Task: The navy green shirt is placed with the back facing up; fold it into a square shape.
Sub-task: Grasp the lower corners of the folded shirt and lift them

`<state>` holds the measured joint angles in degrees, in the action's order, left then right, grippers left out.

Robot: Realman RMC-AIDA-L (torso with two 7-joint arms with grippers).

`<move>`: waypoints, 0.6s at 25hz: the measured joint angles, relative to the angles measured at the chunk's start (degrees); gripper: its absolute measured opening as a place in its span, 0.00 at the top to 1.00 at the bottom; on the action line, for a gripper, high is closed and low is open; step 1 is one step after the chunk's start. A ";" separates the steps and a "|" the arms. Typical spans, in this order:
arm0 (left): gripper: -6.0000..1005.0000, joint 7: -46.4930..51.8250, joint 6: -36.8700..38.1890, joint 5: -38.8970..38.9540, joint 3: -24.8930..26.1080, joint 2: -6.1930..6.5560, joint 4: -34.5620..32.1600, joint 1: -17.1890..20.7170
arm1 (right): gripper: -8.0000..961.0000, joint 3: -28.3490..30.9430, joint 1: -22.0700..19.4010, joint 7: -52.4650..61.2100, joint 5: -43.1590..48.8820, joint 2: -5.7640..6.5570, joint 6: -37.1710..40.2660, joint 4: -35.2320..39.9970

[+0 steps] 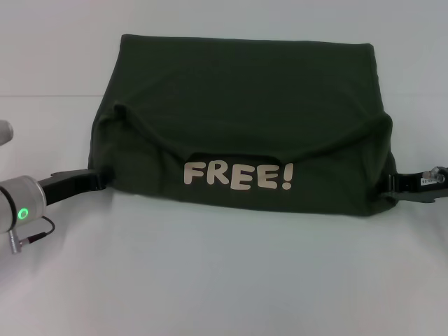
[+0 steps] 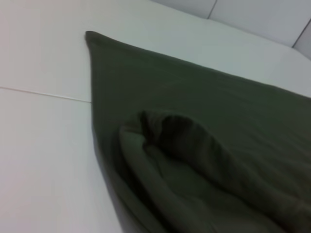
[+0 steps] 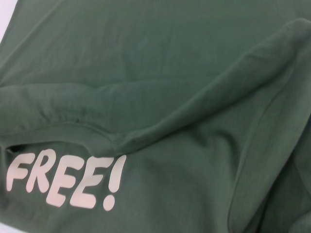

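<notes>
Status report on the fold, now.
Left gripper and right gripper at the navy green shirt, one on each side. Near part folded over, FREE! lettering up. Nothing in the way.

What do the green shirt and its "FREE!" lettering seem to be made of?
The navy green shirt looks like soft matte knit fabric, likely cotton: it drapes in rounded folds. The lettering appears to be a flat cream print, smooth and opaque on the cloth.
</notes>
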<state>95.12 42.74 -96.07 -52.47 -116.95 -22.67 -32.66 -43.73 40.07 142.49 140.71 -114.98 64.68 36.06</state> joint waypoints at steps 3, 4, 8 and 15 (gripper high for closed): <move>0.91 2.23 4.04 -0.43 -0.01 1.52 0.00 0.34 | 0.96 0.08 -0.14 -0.76 -0.04 0.71 2.61 0.11; 0.91 3.90 6.26 -1.08 0.01 2.46 0.00 0.47 | 0.96 0.03 -0.26 -1.07 -0.04 0.96 3.96 0.16; 0.91 10.58 13.06 -5.41 0.41 4.96 -1.03 0.77 | 0.96 -0.39 -1.01 -2.18 0.39 1.60 9.41 1.17; 0.91 24.30 24.60 -19.43 2.35 6.23 -9.68 1.62 | 0.96 -0.56 -2.51 -5.32 1.36 2.60 19.62 3.60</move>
<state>119.42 67.33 -115.50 -50.12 -110.71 -32.36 -31.03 -44.29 37.56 137.16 142.07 -112.37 84.29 39.66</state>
